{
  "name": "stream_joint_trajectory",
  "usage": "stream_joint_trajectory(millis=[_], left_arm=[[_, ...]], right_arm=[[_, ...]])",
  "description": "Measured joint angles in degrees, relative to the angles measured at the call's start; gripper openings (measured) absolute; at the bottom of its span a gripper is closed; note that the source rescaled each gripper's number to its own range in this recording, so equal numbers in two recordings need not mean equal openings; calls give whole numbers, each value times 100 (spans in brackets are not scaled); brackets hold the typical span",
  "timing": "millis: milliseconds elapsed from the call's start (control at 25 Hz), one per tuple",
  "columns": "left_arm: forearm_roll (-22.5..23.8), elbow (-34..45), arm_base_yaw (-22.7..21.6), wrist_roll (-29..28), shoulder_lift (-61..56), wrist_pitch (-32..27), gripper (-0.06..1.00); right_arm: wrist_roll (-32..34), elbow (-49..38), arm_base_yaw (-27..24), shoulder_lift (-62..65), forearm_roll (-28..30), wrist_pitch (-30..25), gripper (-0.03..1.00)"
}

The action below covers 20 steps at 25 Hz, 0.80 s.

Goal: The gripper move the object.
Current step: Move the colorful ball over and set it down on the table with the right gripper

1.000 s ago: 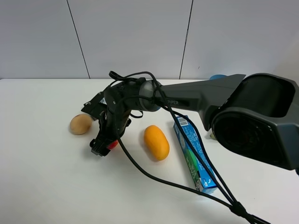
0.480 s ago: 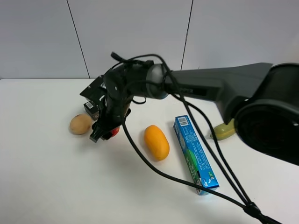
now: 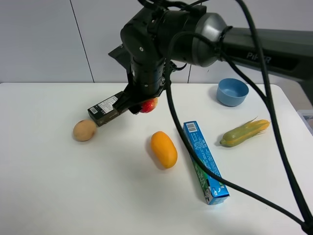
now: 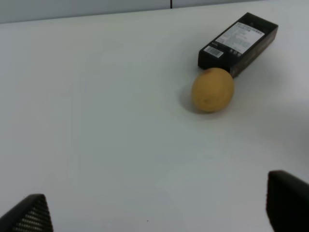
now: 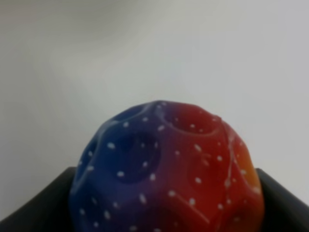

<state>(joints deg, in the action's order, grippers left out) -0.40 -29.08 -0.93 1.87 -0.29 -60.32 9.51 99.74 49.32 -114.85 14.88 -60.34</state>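
My right gripper [image 3: 145, 104] is shut on the small rainbow ball [image 3: 149, 105] and holds it well above the table, over bare table to the right of the black box. In the right wrist view the ball [image 5: 166, 169] fills the lower frame, blue on one side and red on the other, dimpled with white specks, between the black fingers [image 5: 280, 200]. My left gripper [image 4: 159, 212] is open and empty; only its two black fingertips [image 4: 287, 198] show at the frame's corners, above bare table short of the tan egg [image 4: 213, 90].
On the white table lie a tan egg [image 3: 84, 130], a black box [image 3: 105, 109], an orange mango [image 3: 163, 149], a blue carton [image 3: 205, 161], a blue bowl [image 3: 232, 91] and a yellow-green corn cob [image 3: 243, 132]. Black cables hang from the arm across the table's front right.
My right gripper has risen from table level beside the egg, up and to the right, carrying the ball. The arm has swung higher, uncovering the bowl and corn cob.
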Motion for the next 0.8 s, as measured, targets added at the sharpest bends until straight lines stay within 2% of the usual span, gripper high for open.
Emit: stream_joint_trajectory(millis=[160, 480, 800], left_arm=[[0, 0, 0, 0, 0, 0, 100], [0, 0, 0, 0, 0, 0, 100], [0, 0, 0, 0, 0, 0, 100]], right_arm=[[112, 0, -538, 168, -1, -176, 0], [-360, 0, -1971, 262, -132, -190, 0], [-698, 0, -2825, -48, -149, 68, 0]])
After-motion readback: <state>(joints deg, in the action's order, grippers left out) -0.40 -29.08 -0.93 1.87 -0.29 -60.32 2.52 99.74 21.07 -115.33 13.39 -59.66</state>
